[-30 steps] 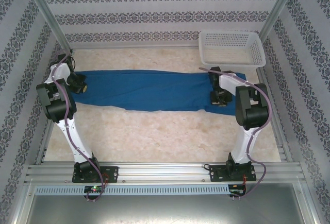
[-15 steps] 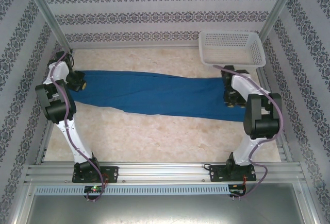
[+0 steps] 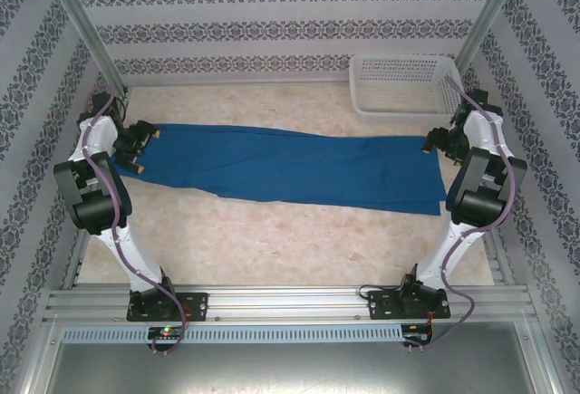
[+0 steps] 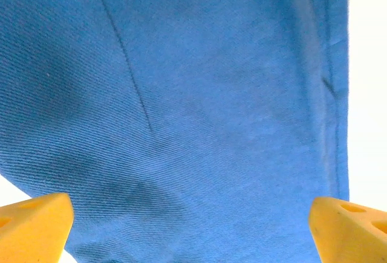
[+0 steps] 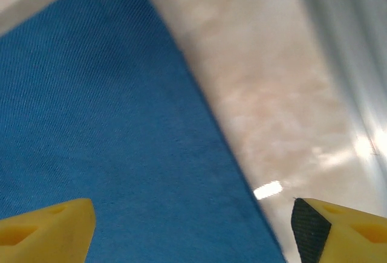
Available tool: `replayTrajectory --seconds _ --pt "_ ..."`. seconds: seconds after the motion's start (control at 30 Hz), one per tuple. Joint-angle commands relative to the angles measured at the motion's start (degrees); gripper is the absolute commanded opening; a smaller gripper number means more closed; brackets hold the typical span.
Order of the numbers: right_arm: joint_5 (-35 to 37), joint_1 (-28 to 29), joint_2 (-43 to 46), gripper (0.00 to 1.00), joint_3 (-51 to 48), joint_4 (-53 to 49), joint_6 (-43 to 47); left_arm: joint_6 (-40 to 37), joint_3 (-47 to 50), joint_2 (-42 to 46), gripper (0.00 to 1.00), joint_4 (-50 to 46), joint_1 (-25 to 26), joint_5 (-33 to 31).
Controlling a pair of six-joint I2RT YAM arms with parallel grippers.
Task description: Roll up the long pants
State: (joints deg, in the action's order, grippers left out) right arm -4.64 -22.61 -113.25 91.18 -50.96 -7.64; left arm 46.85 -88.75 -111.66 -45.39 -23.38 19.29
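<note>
Royal-blue long pants (image 3: 290,166), flat and full-length across the marbled table (image 3: 272,240)

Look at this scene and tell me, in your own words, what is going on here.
Two robot arms are at the long pants, which lie spread flat across the table, not yet rolled. The left gripper is open over one end, the right gripper open over the other; neither holds the cloth. A white basket stands at the far right corner.

Patterned walls (image 3: 290,14), marbled beige tabletop (image 3: 299,249)
</note>
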Motion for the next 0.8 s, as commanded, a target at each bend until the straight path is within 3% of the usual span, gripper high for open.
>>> replayTrajectory --seconds 0.0,0.23,0.53,0.77 --pt "-12.70 -1.48 -1.03 0.84 -1.70 -1.17 5.89 -1.78 1.72 0.98 1.00 2.69 -0.26 1.22" --pt "-12.78 -1.00 -1.07 0.81 -6.05 0.05 7.38 -2.39 -0.04 -1.34 1.00 2.30 -0.26 1.99" --pt "-0.62 7.02 3.46 0.81 -7.50 2.14 6.12 -1.50 -0.90 -2.84 1.00 3.20 -0.30 2.70" --pt "5.78 10.85 -0.82 0.86 -2.50 -1.29 6.57 -1.52 -1.13 -3.00 1.00 3.02 -0.27 2.87"
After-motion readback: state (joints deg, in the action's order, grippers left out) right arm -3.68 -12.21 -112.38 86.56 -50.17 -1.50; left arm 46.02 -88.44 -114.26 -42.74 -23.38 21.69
